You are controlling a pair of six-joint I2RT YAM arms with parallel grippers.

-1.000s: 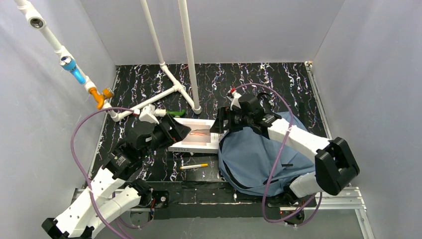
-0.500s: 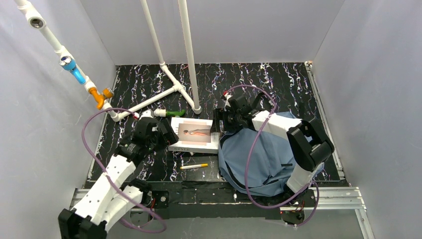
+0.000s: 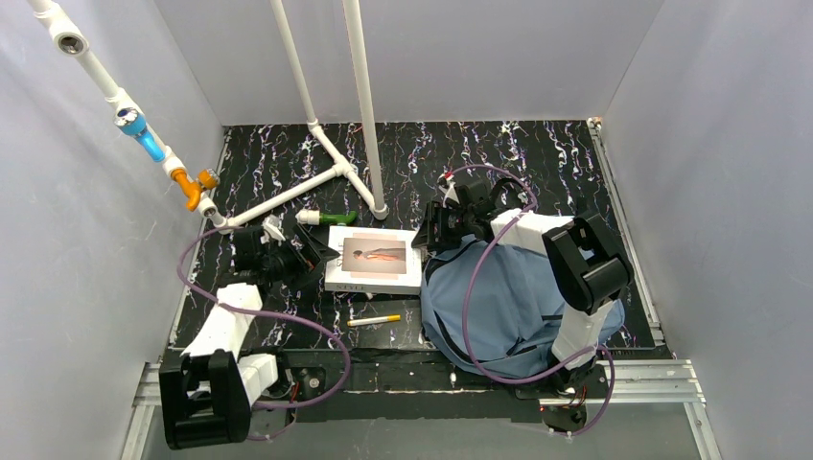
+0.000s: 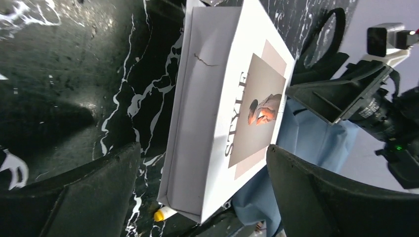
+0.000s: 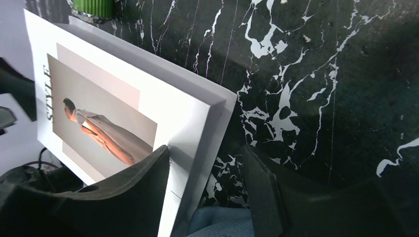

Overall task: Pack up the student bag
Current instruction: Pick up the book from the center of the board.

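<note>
The left hand (image 4: 201,153) gapes wide and empty, facing the white book (image 3: 374,257). The right hand (image 5: 207,163) straddles the book's corner, fingers partly apart; whether it grips is unclear. The student bag (image 3: 508,297) slumps just on the near side of that hand on the counter (image 3: 537,163). It looks soft and limp, likely best pinched at its rim.

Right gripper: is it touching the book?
Cannot tell. In the right wrist view the corner of the book sits inside the right gripper; one finger overlaps the cover, hiding any contact or gap.
</note>
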